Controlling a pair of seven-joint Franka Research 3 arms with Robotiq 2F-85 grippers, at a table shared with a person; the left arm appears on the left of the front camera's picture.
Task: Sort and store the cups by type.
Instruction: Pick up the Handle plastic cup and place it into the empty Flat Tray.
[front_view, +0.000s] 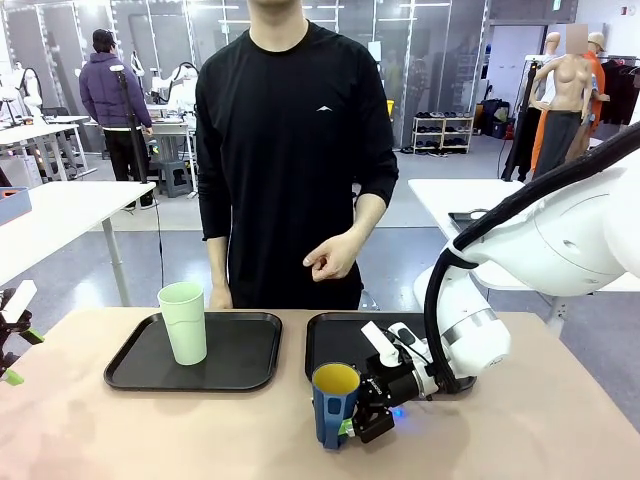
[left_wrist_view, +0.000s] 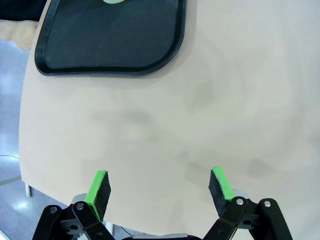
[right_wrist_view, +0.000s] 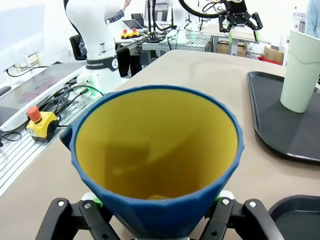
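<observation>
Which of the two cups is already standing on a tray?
The tall mint-green tumbler, upright on the left black tray. The blue mug sits on bare table, gripped by the right claw.

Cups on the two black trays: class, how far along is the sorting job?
Done: the tall pale mint-green plastic tumbler stands on the left black tray. In hand: the right gripper is shut on the dark blue mug with yellow interior, on the table before the right black tray. Left: placing that mug; the left gripper is open.
</observation>
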